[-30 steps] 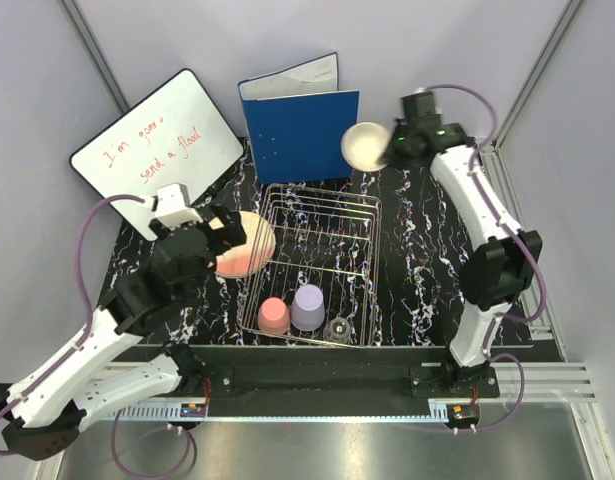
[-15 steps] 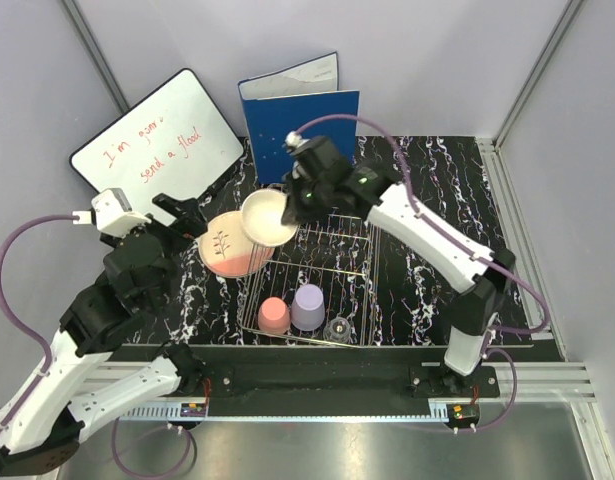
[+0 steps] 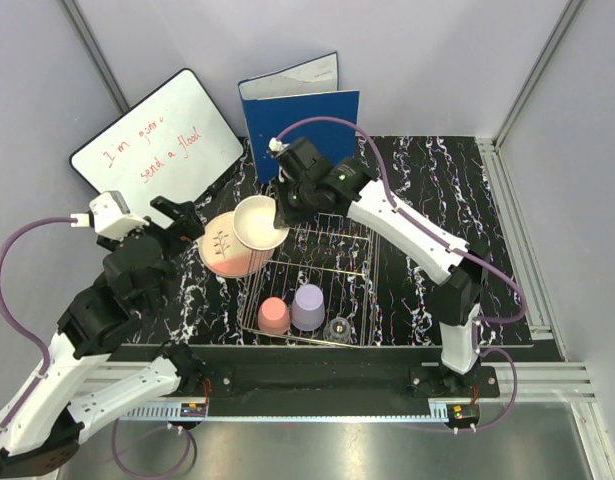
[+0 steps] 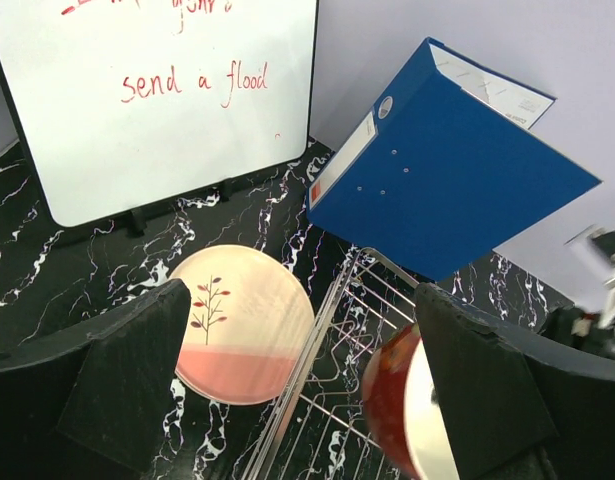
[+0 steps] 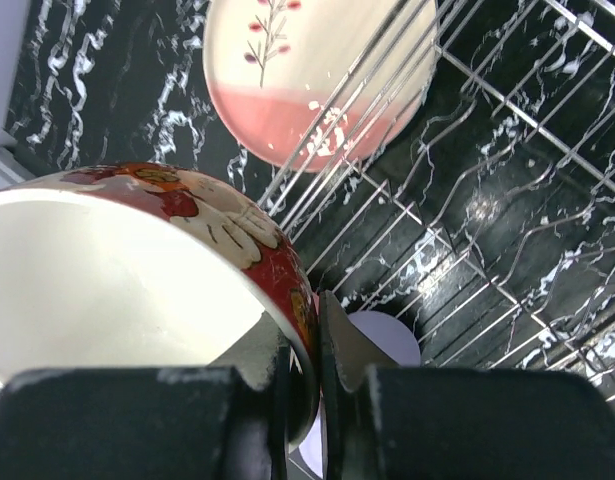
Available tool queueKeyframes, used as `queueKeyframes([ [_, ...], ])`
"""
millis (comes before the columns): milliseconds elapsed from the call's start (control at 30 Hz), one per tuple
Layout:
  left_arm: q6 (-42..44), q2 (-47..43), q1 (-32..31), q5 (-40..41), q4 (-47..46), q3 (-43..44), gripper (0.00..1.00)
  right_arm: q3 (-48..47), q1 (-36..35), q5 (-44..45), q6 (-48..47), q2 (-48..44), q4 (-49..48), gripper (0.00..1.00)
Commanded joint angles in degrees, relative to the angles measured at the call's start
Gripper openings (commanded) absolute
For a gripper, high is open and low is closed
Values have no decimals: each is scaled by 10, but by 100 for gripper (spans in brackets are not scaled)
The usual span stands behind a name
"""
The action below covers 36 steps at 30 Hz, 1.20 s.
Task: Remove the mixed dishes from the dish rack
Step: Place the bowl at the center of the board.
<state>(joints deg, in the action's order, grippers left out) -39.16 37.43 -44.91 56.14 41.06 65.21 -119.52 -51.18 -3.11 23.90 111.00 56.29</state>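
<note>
My right gripper (image 3: 281, 212) is shut on the rim of the red bowl with cream inside (image 3: 259, 222), holding it in the air over the rack's left back corner; the pinch shows in the right wrist view (image 5: 305, 350) with the bowl (image 5: 137, 270). The cream and salmon plate (image 3: 225, 255) lies flat on the table just left of the silver wire dish rack (image 3: 359, 250). My left gripper (image 3: 187, 222) is open and empty above the plate (image 4: 245, 322). The pink cup (image 3: 274, 315), lavender cup (image 3: 308, 307) and small clear glass (image 3: 338, 328) stand in the rack's front. The blue plate is out of view.
A blue binder (image 3: 300, 125) stands behind the rack and a whiteboard (image 3: 157, 150) leans at the back left. The right arm stretches diagonally over the rack. Grey walls close the back and sides.
The right arm swung the bowl from the back right across to the rack's left back corner. My left gripper stayed open and drew back left.
</note>
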Motion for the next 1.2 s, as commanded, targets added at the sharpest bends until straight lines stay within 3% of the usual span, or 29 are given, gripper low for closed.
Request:
queueKeyframes([
  [0,-4,6,2,-9,-23,-6,99,-54,-37,-36,-8,17,-17,0],
  [367,-13,-22,2,-20,-18,-36,99,-314,-101,-73,-28,234,62,0],
  [933,-32,-19,2,-17,-5,-49,99,-335,-128,-127,-45,326,48,0],
  [1167,-30,-25,2,-10,-1,-45,99,-318,-120,-74,-49,282,15,0],
])
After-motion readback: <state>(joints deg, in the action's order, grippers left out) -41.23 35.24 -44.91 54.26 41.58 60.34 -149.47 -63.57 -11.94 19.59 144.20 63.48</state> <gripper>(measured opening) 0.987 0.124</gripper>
